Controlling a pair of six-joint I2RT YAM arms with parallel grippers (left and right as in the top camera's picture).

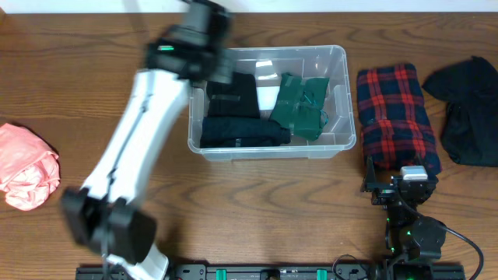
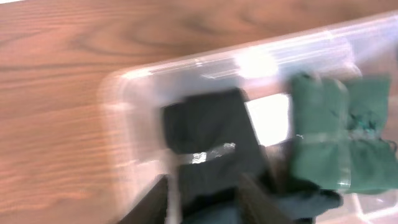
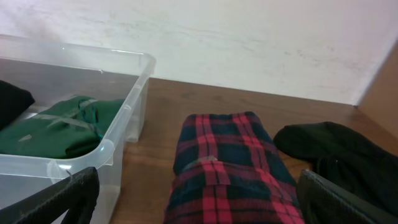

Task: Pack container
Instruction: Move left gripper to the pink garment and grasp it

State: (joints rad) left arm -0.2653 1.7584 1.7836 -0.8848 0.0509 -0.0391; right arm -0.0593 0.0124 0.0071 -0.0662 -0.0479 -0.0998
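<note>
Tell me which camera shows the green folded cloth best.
The overhead view: the green folded cloth lies whole in the right half of the container. The left wrist view shows it close but blurred; the right wrist view shows only part, inside the clear wall.

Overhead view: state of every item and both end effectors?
container: open, no lid, partly filled
black clothes: folded, inside container
green bundle: folded, inside container
plaid bundle: folded, on table, outside
black garment: crumpled, on table
pink cloth: crumpled, on table
left end effector: above container, blurred, grip unclear
right end effector: open, empty
</note>
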